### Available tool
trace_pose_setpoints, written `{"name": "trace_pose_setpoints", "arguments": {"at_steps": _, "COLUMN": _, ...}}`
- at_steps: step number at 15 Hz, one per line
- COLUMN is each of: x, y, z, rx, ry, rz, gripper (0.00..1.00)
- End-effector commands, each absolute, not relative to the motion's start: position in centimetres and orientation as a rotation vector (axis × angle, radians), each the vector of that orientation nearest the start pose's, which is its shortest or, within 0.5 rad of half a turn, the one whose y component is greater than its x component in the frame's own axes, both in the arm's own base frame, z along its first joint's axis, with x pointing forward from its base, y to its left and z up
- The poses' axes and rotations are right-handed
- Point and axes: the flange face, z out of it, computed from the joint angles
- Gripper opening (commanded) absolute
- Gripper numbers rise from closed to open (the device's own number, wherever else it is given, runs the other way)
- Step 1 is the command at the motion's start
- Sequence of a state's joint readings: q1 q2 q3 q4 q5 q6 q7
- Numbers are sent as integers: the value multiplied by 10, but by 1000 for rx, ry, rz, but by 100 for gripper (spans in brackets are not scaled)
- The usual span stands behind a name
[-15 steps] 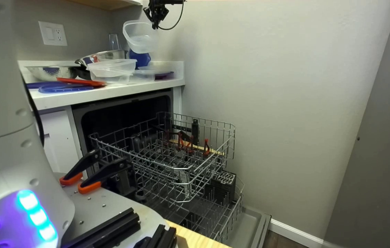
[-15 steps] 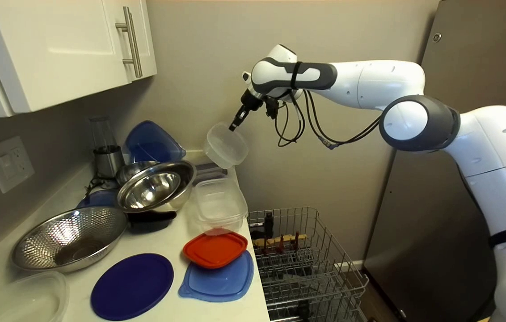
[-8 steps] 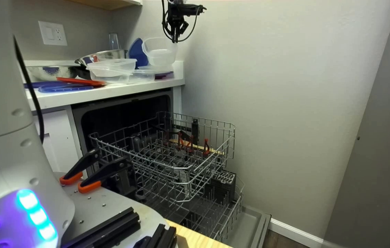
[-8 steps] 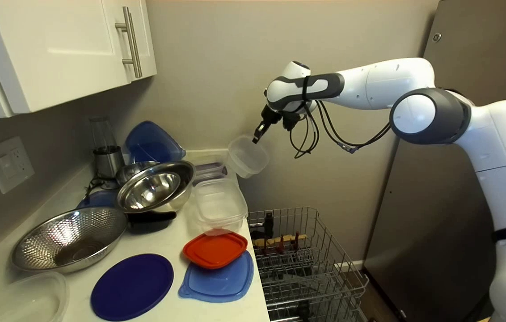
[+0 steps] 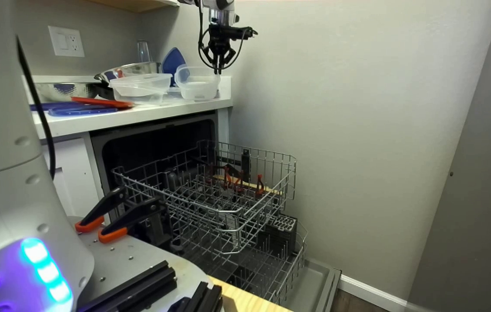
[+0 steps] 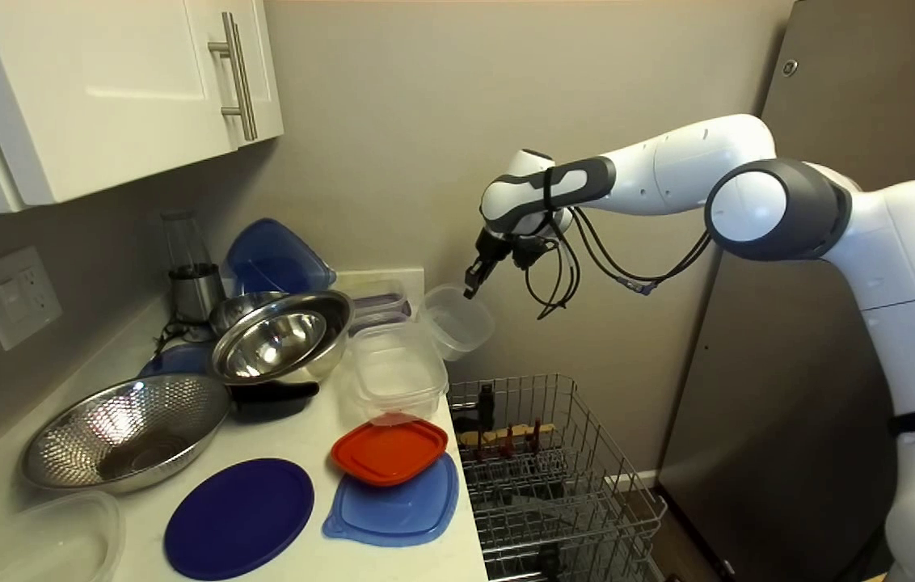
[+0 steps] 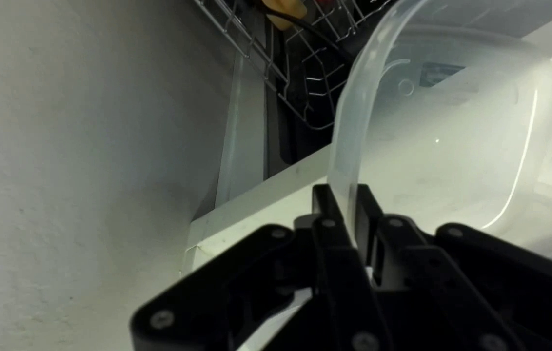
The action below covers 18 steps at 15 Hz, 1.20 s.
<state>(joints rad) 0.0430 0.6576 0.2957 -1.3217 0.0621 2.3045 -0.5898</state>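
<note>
Nearby, clear containers [image 6: 398, 368] beside the tub [image 6: 457, 321], dishwasher rack [image 5: 230, 212] lower down.

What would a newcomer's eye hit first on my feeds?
Probably the white arm at right in an exterior view, its jaws pinching a clear container by the rim near the wall. Next, the red lid on the counter, partly over a blue lid, and the cyan lights glowing at lower left in an exterior view.

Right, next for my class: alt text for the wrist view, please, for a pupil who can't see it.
Black gripper pinching a clear tub by its rim, with a white counter behind. A wire rack shows at the top, and a grey wall fills the left side.
</note>
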Motion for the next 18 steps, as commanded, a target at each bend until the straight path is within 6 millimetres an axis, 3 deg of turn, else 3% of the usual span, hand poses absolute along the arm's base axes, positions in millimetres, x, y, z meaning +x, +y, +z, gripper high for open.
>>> {"name": "trace_pose_setpoints", "arguments": {"at_steps": 1, "x": 719, "y": 209, "z": 396, "rx": -2690, "ry": -1099, "rz": -516, "gripper": 4}}
{"name": "trace_pose_setpoints", "arguments": {"at_steps": 8, "x": 714, "y": 218, "z": 389, "rx": -2682, "ry": -1102, "rz": -489, "gripper": 4}}
{"name": "trace_pose_setpoints", "arguments": {"at_steps": 12, "x": 715, "y": 209, "z": 391, "rx": -2712, "ry": -1082, "rz": -505, "gripper": 4}}
{"name": "trace_pose_setpoints", "arguments": {"at_steps": 14, "x": 711, "y": 188, "z": 394, "rx": -2755, "ry": -1038, "rz": -504, "gripper": 4}}
{"name": "trace_pose_setpoints", "arguments": {"at_steps": 18, "x": 686, "y": 123, "z": 396, "rx": -2908, "ry": -887, "rz": -430, "gripper": 4}}
